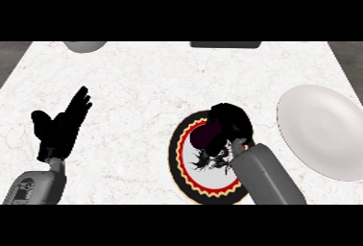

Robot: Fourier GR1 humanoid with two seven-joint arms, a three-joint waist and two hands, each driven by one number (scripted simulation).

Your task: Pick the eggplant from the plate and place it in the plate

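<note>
Left hand: at the view's left, fingers straight and pointing up, thumb spread, holding nothing, well apart from both plates.
Counter: white marbled top; wide bare stretch between the left hand and the patterned plate, more bare room toward the far edge.
Far edge: part of a grey rounded object at upper left, part of a dark flat object at upper middle, both cut by the view's edge.
Patterned plate: dark rim with red and cream bands, white middle with a dark figure; right side hidden under the forearm.
Eggplant: dark purple, at the patterned plate's upper part, whether lifted off it not clear.
Right hand: over the patterned plate's upper right, fingers curled round the eggplant.
White plate: plain, near the counter's right edge, just beside the right hand, narrow gap of counter between the two plates.
</note>
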